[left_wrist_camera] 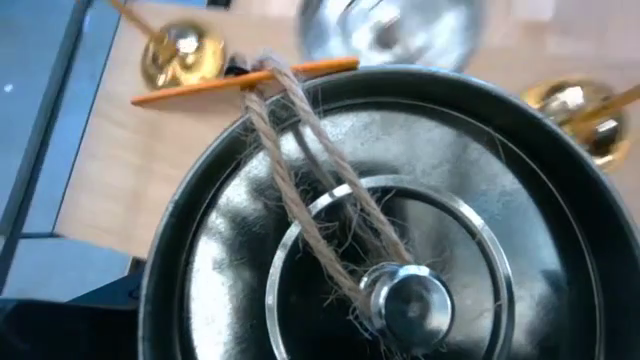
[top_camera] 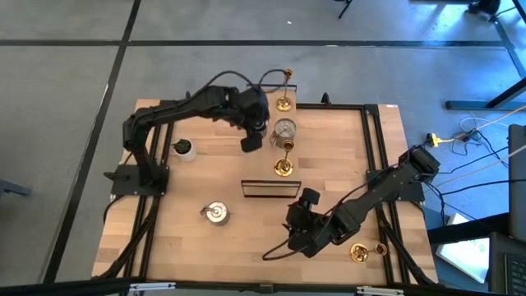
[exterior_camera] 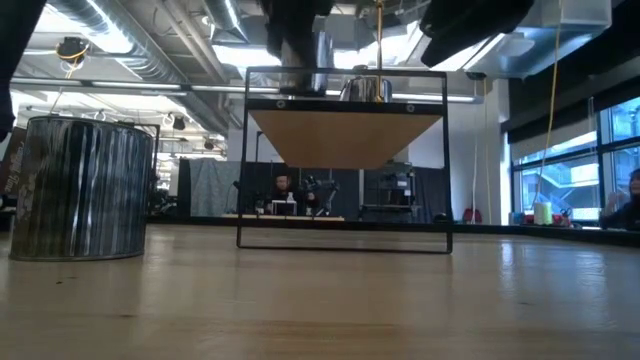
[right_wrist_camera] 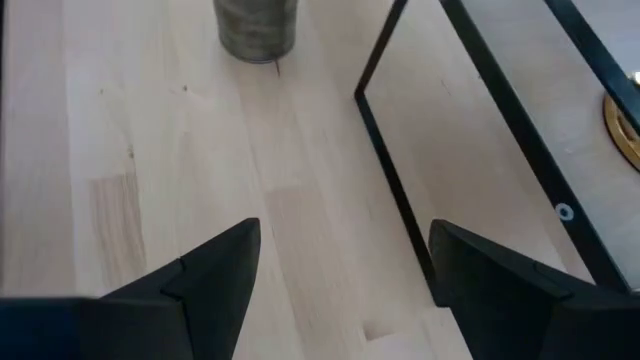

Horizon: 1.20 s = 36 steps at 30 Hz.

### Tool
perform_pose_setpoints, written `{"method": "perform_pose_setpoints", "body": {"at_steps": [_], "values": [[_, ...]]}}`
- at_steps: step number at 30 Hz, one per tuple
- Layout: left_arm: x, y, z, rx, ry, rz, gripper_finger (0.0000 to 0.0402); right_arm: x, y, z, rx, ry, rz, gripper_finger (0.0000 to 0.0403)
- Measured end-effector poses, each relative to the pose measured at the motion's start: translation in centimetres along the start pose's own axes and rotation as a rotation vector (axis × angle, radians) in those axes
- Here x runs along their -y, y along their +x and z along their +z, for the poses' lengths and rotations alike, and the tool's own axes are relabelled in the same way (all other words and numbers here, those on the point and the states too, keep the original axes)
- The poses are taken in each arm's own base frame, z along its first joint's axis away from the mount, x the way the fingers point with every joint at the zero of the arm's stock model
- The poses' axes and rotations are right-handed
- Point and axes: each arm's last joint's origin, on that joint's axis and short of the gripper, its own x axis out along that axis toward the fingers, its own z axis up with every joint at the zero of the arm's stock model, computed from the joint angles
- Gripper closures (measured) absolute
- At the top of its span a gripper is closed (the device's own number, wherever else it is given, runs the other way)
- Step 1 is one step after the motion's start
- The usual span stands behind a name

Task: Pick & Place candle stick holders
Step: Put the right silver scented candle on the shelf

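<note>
A squat silver holder (left_wrist_camera: 390,230) is clamped in the left gripper (top_camera: 251,140) above the table's (top_camera: 329,140) far side, near the gold candlesticks (top_camera: 283,167). It should be lowered level (twine loop kept clear). The right gripper (right_wrist_camera: 340,280) waits with fingers apart near the front.

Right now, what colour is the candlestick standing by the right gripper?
Gold: the candlestick stands upright near the right gripper. High view shows it best.

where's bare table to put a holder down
Free: the front left corner, below the plant pot and left of the silver holder. Also the right side, between the black frame and the table's right rail. Crowded: the back middle, where gold candlesticks cluster under the left end effector.
</note>
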Motion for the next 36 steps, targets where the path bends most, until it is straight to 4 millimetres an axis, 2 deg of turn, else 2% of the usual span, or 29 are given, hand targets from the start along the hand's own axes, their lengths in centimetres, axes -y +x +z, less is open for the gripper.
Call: {"method": "perform_pose_setpoints", "body": {"at_steps": [5,8,13,19,27,36], "values": [[-3.4,1.8,-0.6,0.007,-0.042,-0.021,0.0043,0.3,0.2,0.1,-0.011,0.037,-0.015,0.011],[-5.3,2.1,-0.7,0.047,-0.065,-0.022,0.0043,0.7,0.5,0.3,-0.014,0.05,-0.026,0.011],[-7.6,3.1,-1.1,0.085,-0.104,-0.031,0.0043,1.2,0.9,0.7,-0.016,0.081,-0.041,0.011],[-8.8,4.6,-2.2,0.073,-0.088,-0.041,0.0043,1.6,1.3,1.0,-0.017,0.118,-0.053,0.011],[-10.2,5.8,-2.3,0.132,-0.098,-0.029,0.0043,2.2,1.7,1.5,-0.015,0.149,-0.065,0.011],[-13.6,6.1,-3.3,0.151,-0.168,-0.012,0.0043,2.2,1.8,1.7,-0.002,0.163,-0.06,0.011]]}}
